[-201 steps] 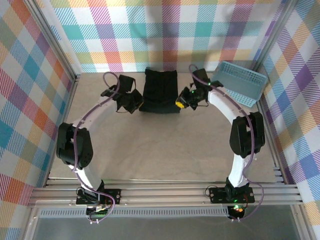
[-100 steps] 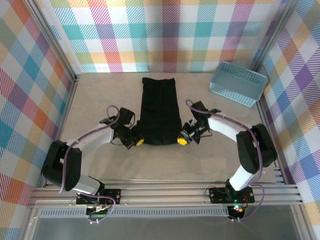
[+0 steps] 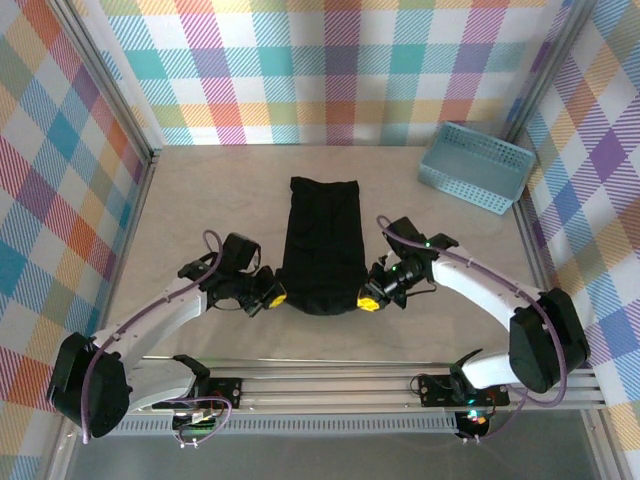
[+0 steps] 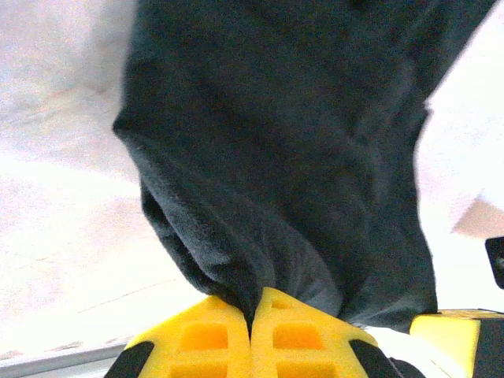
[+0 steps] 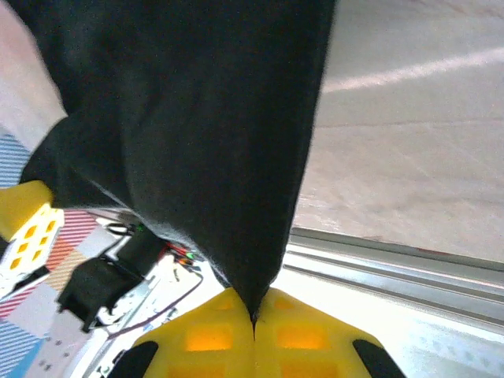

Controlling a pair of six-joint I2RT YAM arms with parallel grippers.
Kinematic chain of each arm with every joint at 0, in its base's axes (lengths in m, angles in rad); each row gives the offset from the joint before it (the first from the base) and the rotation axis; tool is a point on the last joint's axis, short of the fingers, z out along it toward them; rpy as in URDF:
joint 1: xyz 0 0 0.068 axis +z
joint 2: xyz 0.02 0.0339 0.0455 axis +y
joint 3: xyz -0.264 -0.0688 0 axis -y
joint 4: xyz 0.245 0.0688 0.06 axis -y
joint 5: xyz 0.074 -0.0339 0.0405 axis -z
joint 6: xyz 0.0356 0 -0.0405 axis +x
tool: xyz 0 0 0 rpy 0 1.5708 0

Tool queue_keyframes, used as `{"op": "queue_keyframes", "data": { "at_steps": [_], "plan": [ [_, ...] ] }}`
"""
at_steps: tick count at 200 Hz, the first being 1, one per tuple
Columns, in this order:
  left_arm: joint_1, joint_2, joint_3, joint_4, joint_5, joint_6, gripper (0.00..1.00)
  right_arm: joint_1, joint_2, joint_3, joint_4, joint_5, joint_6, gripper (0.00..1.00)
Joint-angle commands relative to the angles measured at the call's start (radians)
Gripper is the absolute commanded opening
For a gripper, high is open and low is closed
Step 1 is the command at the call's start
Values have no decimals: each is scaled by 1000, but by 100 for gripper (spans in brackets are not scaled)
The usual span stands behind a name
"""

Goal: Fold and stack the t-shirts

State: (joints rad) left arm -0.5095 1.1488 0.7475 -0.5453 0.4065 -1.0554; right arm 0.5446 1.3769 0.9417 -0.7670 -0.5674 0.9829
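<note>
pinch on both sides: my left gripper (image 4: 253, 315) is closed tight on the near left corner of the black t-shirt (image 3: 322, 240), its yellow pads meeting with a fold of cloth drawn up between them. my right gripper (image 5: 253, 319) is closed the same way on the near right corner. between them the near hem sags a little, and the rest of the shirt runs away from me as a long narrow strip lying flat in the middle of the table (image 3: 200, 200).

i judge this to be the lengthwise fold, with the sides already turned in and nothing stacked yet. the next move calls for both arms to finish drawing the near hem toward me together and lower it to the table, level and at one pace so the strip doesn't skew, then let go.

the tabletop is pale beige and smooth. a light blue basket (image 3: 475, 167) sits in the far right corner, well apart from the shirt. plaid walls (image 3: 330, 70) close three sides, and an aluminium rail (image 3: 330, 385) runs along the near edge.
</note>
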Motion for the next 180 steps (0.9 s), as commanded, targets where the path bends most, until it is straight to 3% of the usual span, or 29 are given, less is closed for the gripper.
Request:
{"op": "queue_keyframes", "data": {
  "at_steps": [1,42,92,102,112,118,123,127,135,144,156,180],
  "plan": [
    [21,14,110,40,-41,-43,0,-47,-1,137,-88,38,9,0],
    [150,249,341,175,-23,-109,0,-169,228,510,-129,42,-10,0],
    [262,845,911,130,-12,-28,0,-278,821,1183,-138,34,12,1],
    [281,968,1035,128,-5,-23,7,-293,963,1388,-163,29,5,20],
    [293,1079,1191,20,-10,-7,31,-307,1127,1641,-252,41,-4,41],
    [297,1131,1278,-63,-20,1,41,-319,1216,1785,-304,33,-1,67],
    [298,1157,1324,-115,-33,1,47,-328,1288,1887,-339,26,9,82],
    [298,1166,1345,-144,-48,-1,54,-335,1331,1959,-363,21,12,89],
    [297,1151,1331,-140,-67,-8,73,-343,1381,2056,-390,28,-4,92],
    [296,1101,1271,-105,-96,-18,77,-345,1373,2066,-397,44,-50,93],
    [292,1008,1162,-50,-134,-24,75,-340,1285,1957,-387,76,-131,92],
    [245,790,909,26,-172,-48,69,-319,941,1430,-151,135,-227,86]
  ]
}}
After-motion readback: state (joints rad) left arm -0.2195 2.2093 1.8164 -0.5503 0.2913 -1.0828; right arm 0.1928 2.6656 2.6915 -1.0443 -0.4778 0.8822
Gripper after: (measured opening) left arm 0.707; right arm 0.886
